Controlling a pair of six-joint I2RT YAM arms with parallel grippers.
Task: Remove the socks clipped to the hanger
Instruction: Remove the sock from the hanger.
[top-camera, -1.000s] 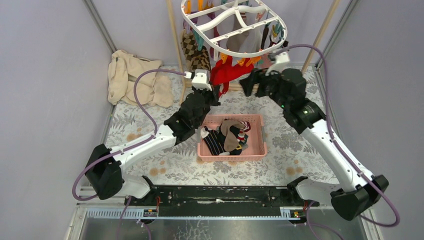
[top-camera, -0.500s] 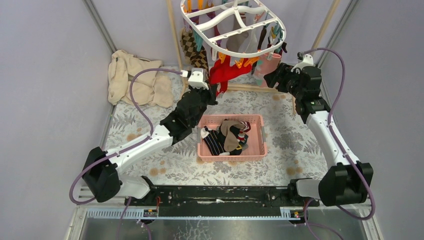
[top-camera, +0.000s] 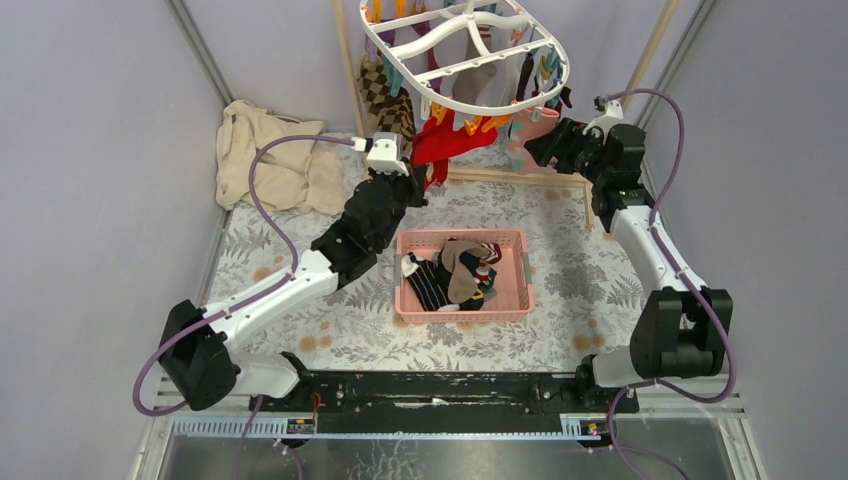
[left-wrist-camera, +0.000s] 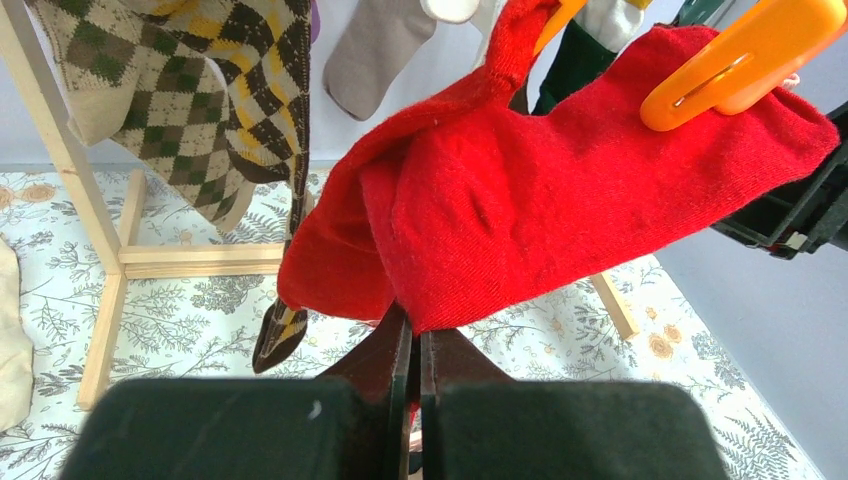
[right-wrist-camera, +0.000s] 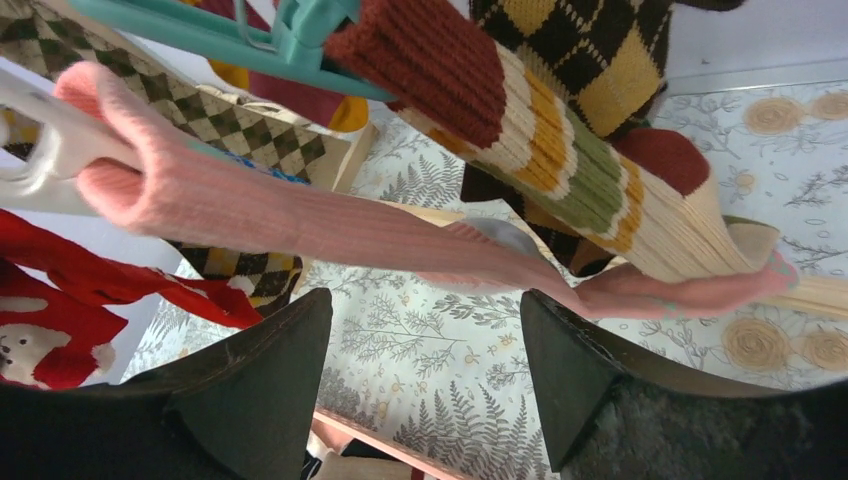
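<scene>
At the near middle of the fern-print table (top-camera: 570, 290), a pink basket (top-camera: 462, 314), with a heap of loose socks (top-camera: 455, 272) inside: black striped, brown, a touch of red.

Just past the basket's far left corner, the left gripper (top-camera: 425, 182), pressed together on the lower edge of a red sock (left-wrist-camera: 560, 200). In the left wrist view, both fingers flat against each other, with red fabric pinched at the very tips. Sock drawn taut toward the near left, its upper end held by an orange clip (left-wrist-camera: 745, 60). To its left, an argyle sock (left-wrist-camera: 200, 90) in brown, cream and green, hanging beside the wooden frame (left-wrist-camera: 70, 170).

Farther back on the right, the right gripper (top-camera: 540, 150), raised to the right end of the rack and spread wide. In the right wrist view, a pink sock (right-wrist-camera: 300, 225) stretched across just beyond the two dark fingers (right-wrist-camera: 270, 370). Cannot tell whether touching. Nothing between the tips. Behind the pink one, a striped sock (right-wrist-camera: 560, 150) in maroon, cream, yellow and green, below a teal clip (right-wrist-camera: 310, 25).

Above all this at the far centre, the hanger (top-camera: 382, 45): a white oval with inner spokes, with many socks hanging from coloured clips round its rim.

At the far left, a crumpled beige cloth (top-camera: 275, 155) on the table, well apart from both arms.
</scene>
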